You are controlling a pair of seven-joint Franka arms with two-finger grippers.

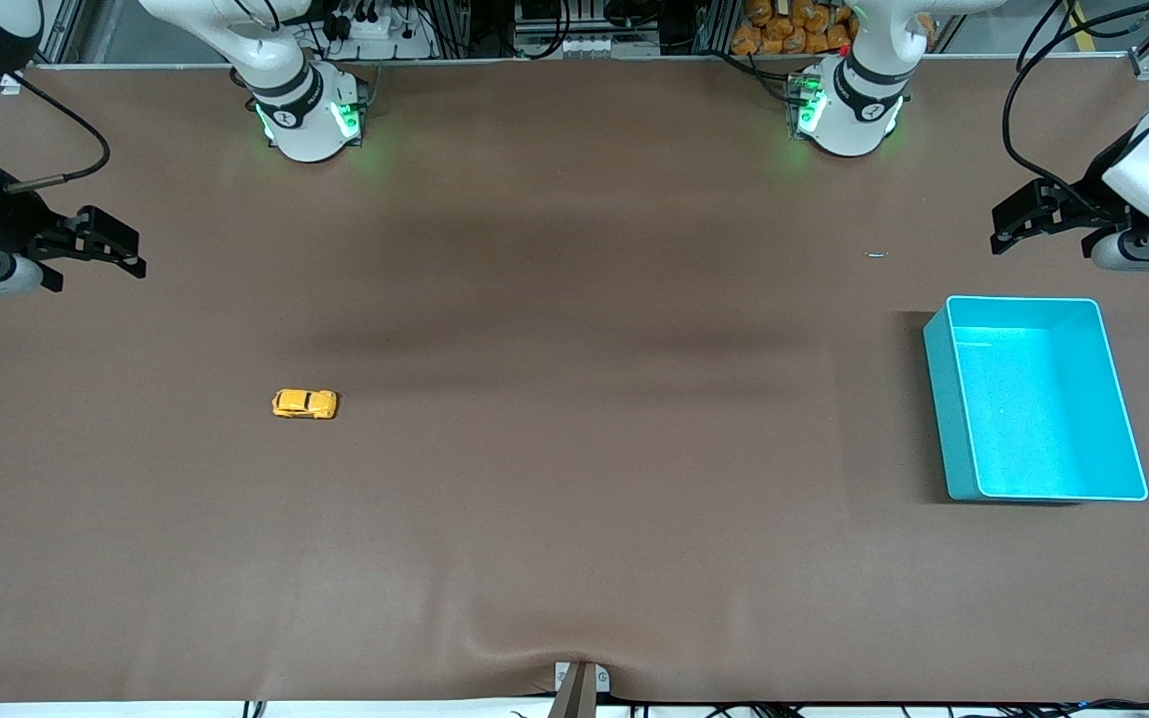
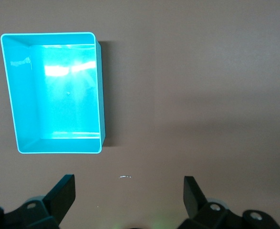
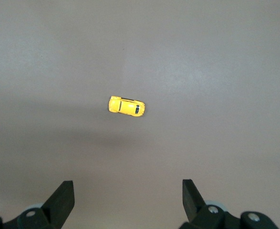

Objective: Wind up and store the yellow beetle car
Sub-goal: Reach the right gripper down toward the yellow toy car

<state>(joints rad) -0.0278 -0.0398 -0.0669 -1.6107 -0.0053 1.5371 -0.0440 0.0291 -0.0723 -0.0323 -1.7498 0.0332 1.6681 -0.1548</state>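
Yellow beetle car (image 1: pixel 305 404) sits on its wheels on the bare brown table (image 1: pixel 574 519), toward the right arm's end, about midway between the robot bases and the front edge. Its long axis runs along the table's length, roughly parallel to the front edge. Which end is the nose: cannot tell from here.

Right gripper (image 1: pixel 121 254) hangs in the air over the right arm's end of the table, fingers spread wide, nothing between them. In the right wrist view the car (image 3: pixel 126 106) lies ahead of the open fingers (image 3: pixel 63 198), well apart from them and roughly centred between the two. Its long axis looks close to parallel with the line joining the fingertips, so a wrist turn is probably needed to close across the narrow sides.

Left gripper (image 1: pixel 1023 214) hangs over the left arm's end, high up and off to one side of the teal bin (image 1: pixel 944 399), fingers also wide apart and empty; this arm waits. The left wrist view shows the bin (image 2: pixel 99 95) empty, open side up.

Judgement: right arm is clearly nearer to the car, so it should take the pick. Task not yet begun: car untouched, unwound, well apart from the bin.

Room: open table on every side of the car, no obstruction to a descent from above. A small pale speck (image 1: pixel 877 254) lies near the bin, out of the way. The path from car to bin runs the table's length over clear surface.
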